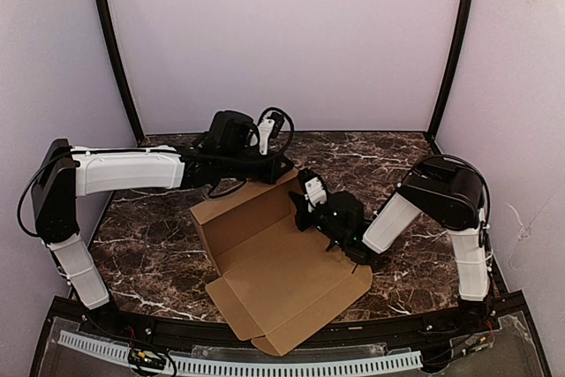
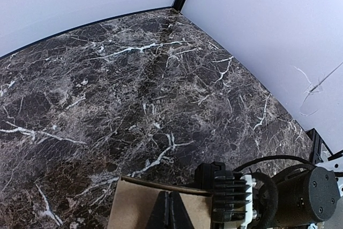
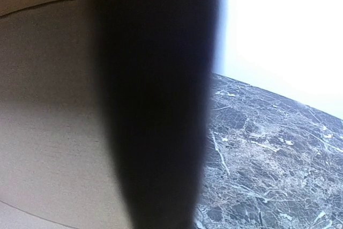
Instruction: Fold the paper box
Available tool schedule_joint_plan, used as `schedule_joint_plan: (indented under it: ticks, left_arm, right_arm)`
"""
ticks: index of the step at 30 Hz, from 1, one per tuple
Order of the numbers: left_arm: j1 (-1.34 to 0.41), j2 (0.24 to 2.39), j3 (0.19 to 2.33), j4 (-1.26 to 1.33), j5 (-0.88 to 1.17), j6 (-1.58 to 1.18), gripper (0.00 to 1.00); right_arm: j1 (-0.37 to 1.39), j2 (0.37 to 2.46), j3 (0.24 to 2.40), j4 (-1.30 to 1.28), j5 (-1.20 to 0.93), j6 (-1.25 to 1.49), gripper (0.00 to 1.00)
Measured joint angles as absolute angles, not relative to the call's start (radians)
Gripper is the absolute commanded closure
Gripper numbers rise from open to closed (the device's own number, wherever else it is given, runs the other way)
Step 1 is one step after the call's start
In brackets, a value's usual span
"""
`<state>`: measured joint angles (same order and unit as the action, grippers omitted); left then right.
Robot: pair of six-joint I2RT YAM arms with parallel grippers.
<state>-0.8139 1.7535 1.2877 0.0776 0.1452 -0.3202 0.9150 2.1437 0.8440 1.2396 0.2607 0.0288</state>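
Paper box [image 1: 282, 275] lay opened out at bench [image 1: 146, 249] ctr, long axis diag., far-left to near-right. Left tool [image 1: 284, 167] sat at its far edge, apparently clenched shut w/ cardboard behind. Right tool [image 1: 303, 211] met the right-side flap; grip state unclear, view blurred. No legible writing.

Left arm [image 1: 124, 169] and right arm [image 1: 393, 218], white shell links, black joint housings, looped black cables [image 1: 281, 121], left gripper [image 2: 169, 214] black-fingered, right gripper with finned black casing [image 2: 228, 199], green indicator light [image 1: 336, 215]
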Motion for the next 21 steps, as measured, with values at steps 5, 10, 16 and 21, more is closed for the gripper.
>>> schedule_joint_plan:
  ticks: [5,10,16,21]
  left_arm:
    - [-0.816,1.753,1.287,0.076,0.146,-0.320,0.99]
    - [-0.817,1.753,1.283,0.078,0.145,-0.322,0.99]
    - [-0.818,1.752,1.281,0.081,0.145,-0.326,0.99]
    - [-0.819,1.752,1.281,0.081,0.146,-0.326,0.99]
  right_arm:
    - [0.914,2.144,0.828,1.264,0.266,0.031,0.77]
    - [0.909,2.144,0.812,1.291,0.286,0.018,0.70]
    - [0.909,2.143,0.812,1.304,0.295,-0.009,0.70]
    - [0.908,2.143,0.812,1.316,0.296,-0.027,0.69]
